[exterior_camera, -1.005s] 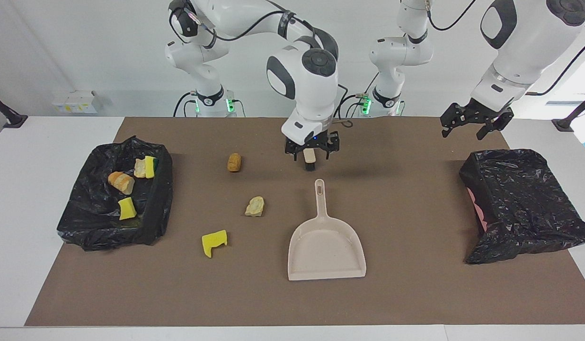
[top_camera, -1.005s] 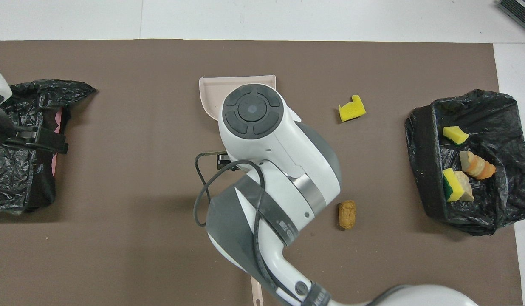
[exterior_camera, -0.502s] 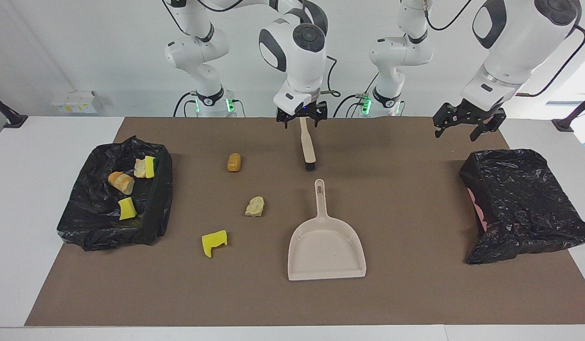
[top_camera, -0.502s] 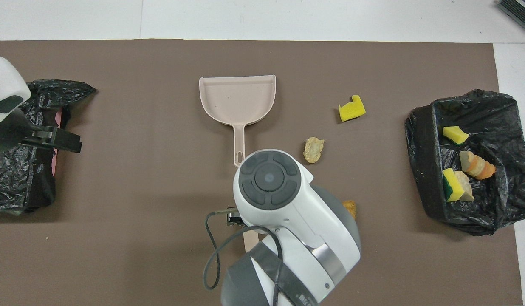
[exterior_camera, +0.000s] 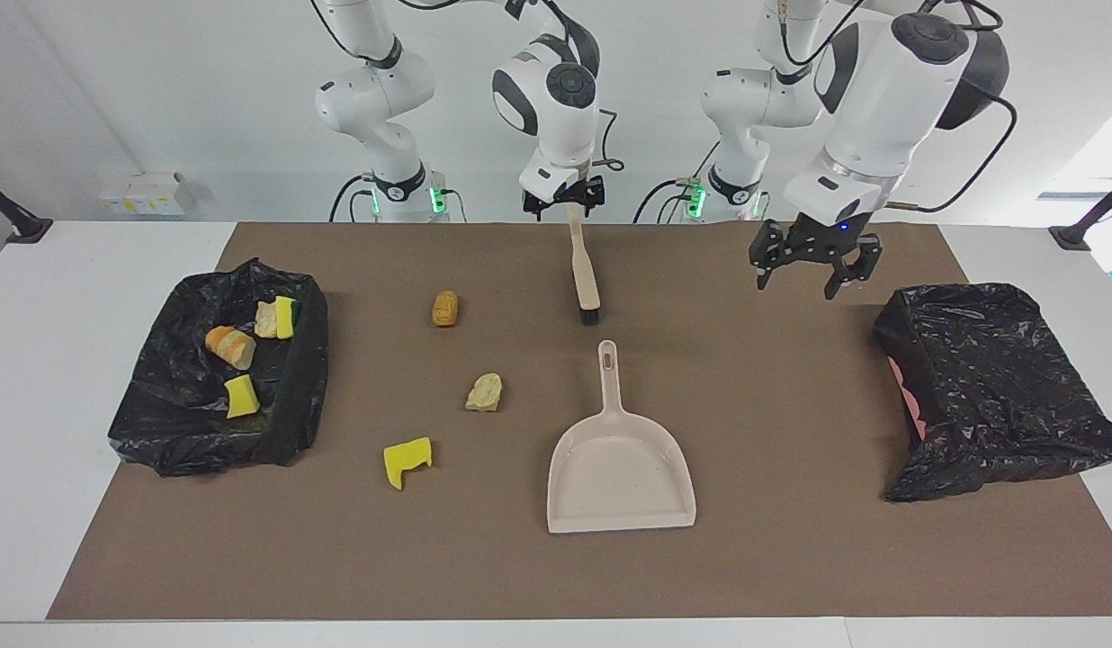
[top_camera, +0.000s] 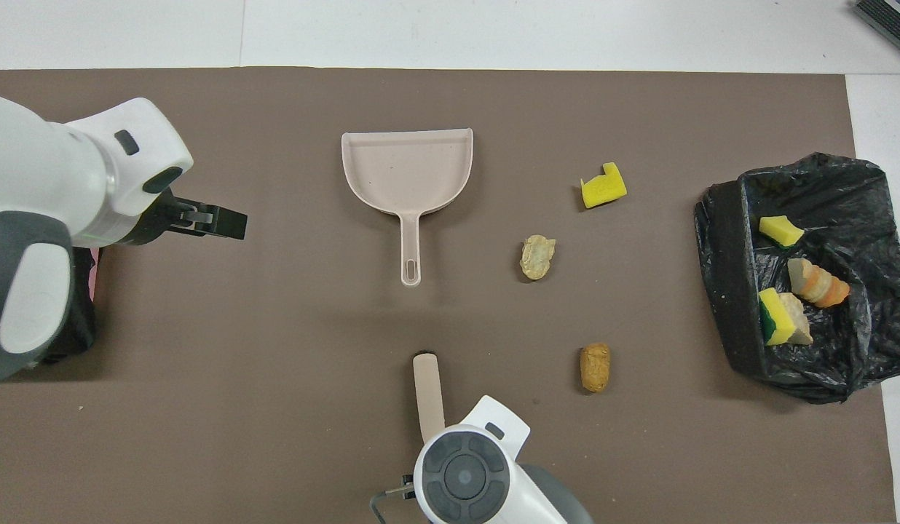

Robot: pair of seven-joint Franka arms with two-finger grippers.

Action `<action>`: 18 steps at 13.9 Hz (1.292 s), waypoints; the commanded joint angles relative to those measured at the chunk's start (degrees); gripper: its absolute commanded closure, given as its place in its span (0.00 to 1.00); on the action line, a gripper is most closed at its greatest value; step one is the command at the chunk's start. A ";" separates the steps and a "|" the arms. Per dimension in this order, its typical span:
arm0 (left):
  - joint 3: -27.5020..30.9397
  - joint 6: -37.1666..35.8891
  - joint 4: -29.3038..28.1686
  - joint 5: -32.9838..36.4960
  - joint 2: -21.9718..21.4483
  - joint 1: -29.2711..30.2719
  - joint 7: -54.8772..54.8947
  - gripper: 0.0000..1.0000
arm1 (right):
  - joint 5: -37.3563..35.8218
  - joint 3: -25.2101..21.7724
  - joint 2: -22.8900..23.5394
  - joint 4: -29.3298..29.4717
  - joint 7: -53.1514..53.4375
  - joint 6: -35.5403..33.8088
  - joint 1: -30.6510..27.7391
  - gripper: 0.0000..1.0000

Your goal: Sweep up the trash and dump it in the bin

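Three trash scraps are lying on the brown desk mat: a yellow sponge chunk point(exterior_camera: 407, 462), a pale bread lump point(exterior_camera: 485, 392) and a brown lump point(exterior_camera: 444, 308) (others are sitting in a black-lined bin point(exterior_camera: 286, 414)). The right tool point(exterior_camera: 565, 200) and left tool point(exterior_camera: 810, 267) are hanging with fingers apart, gripping nothing.

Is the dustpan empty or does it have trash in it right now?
Empty: the dustpan shows only its bare beige floor, with no scraps inside in either view.

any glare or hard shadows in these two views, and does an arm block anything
Facing view: even soft light, faint shadows under the dustpan and the trash, bright window glare at the frame's edge by the left gripper. Overhead view: the left arm covers most of one black bag; the right arm hides the brush handle's end.
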 commanded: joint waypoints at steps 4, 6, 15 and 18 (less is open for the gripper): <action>0.88 10.55 -0.55 0.69 8.50 -7.05 -12.43 0.00 | 1.44 -0.13 2.64 -4.94 3.53 9.77 6.25 0.00; 0.88 16.26 -0.55 1.21 12.72 -9.86 -18.93 0.00 | 1.53 -0.13 2.47 -5.03 5.45 9.60 6.68 0.14; 1.15 24.55 -0.29 7.27 23.27 -19.01 -27.91 0.00 | 1.44 -0.48 0.20 -4.50 13.46 8.29 5.38 1.00; 0.97 24.82 -0.02 7.63 23.64 -19.10 -30.29 0.00 | 1.44 -0.48 -5.94 -4.59 14.25 1.71 -0.33 1.00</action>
